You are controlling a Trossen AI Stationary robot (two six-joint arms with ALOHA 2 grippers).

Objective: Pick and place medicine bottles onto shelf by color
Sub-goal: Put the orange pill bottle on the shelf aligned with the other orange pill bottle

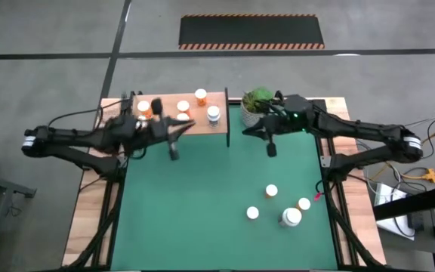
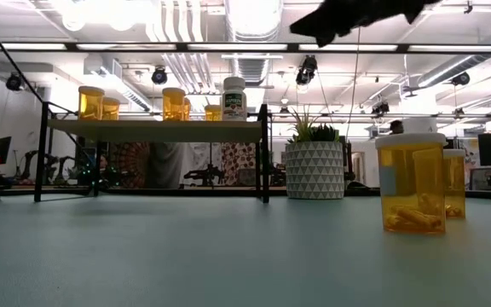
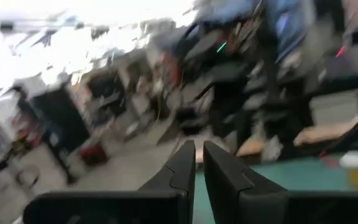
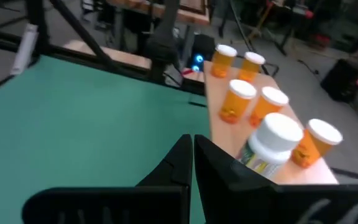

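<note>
The wooden shelf (image 1: 178, 115) stands at the mat's far left and carries several orange medicine bottles (image 1: 183, 106) and one white bottle (image 1: 214, 113). More bottles stand on the mat at the near right: three small ones (image 1: 271, 191) and a larger white one (image 1: 291, 217). My left gripper (image 1: 174, 151) hangs shut in the air just in front of the shelf, holding nothing (image 3: 199, 155). Near the mat's far middle, beside the plant, my right gripper (image 1: 271, 149) is also shut and empty. In the right wrist view it (image 4: 191, 146) faces the shelf's bottles (image 4: 238, 99).
A green plant in a white patterned pot (image 1: 257, 100) stands just right of the shelf's end post (image 2: 264, 153). The green mat (image 1: 202, 219) is bare at its middle and near left. In the low view, orange bottles (image 2: 412, 183) stand close at the right.
</note>
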